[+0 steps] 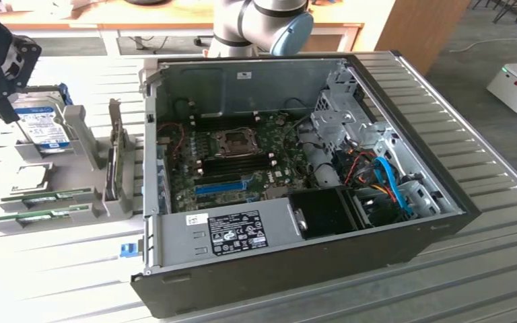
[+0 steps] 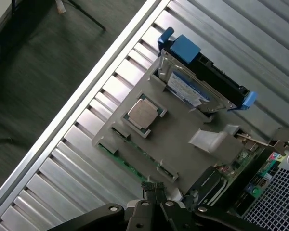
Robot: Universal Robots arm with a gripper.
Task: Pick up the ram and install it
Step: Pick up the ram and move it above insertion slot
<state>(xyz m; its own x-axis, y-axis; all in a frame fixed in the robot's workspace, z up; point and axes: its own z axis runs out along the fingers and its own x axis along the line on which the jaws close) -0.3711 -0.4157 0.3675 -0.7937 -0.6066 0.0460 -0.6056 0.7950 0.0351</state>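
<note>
In the exterior view, the case [image 1: 330, 269] stands at 3 o'clock of the holder [image 1: 83, 134], its top open. Inside, the cage [image 1: 339, 111] and cables [image 1: 386, 183] crowd the 3 o'clock side. Near your gripper [image 1: 9, 111], the drive [image 1: 45, 128] and an upright card [image 1: 113, 158] stand tall. The table [image 1: 52, 282] is bare at 6 o'clock.

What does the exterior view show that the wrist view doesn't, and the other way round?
Exterior view: the inside of the open computer case, with its motherboard and blue slot strip, plus the robot arm. Wrist view: the dark floor past the table's edge and the hard drive's blue carrier. Both: the grey holder, the hard drive, the green ram sticks, and the gripper, shut and holding nothing, near the holder.
</note>
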